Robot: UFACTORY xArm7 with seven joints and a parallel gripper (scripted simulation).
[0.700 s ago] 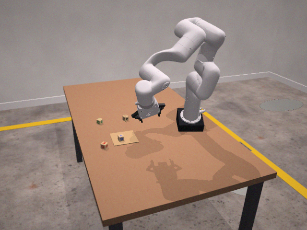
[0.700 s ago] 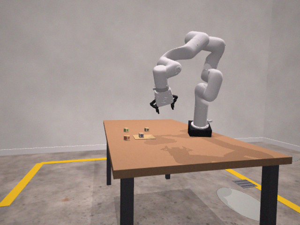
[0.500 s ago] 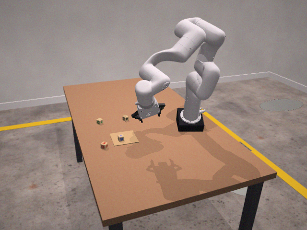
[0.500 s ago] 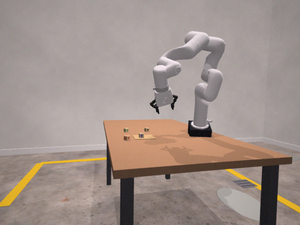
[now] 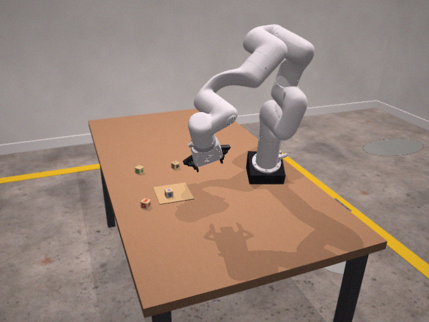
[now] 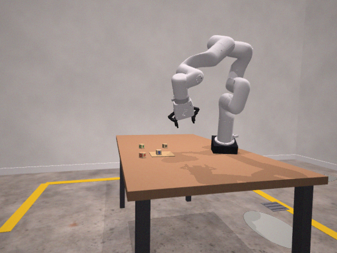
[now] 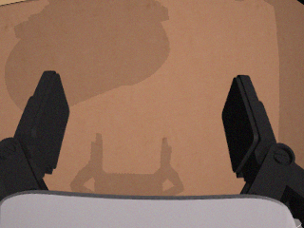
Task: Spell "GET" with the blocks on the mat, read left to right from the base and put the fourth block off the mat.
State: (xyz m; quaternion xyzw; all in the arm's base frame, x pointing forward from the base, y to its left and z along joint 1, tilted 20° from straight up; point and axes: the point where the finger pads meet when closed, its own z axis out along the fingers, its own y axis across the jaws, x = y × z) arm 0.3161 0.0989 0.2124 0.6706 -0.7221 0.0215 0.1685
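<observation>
One mat [image 5: 181,197] [image 6: 168,154] [image 7: 9,2], brown table [image 5: 242,256] [image 6: 217,174] [image 7: 209,57], plain grey wall [image 5: 104,62] [image 6: 95,68]

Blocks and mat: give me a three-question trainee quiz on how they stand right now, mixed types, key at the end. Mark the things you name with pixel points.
1. True or false: the block with blue marks [image 5: 169,193] [image 6: 158,152] rests on the mat [image 5: 183,195] [image 6: 168,154].
2. Multiple choice: how many blocks lie off the mat?
a) one
b) two
c) three
3. Fill in the blank: the hand [image 5: 210,165] [image 6: 185,124] [image 7: 145,92] is ____, with nothing between its fingers.

Key: 1 true; 2 c; 3 open
</observation>
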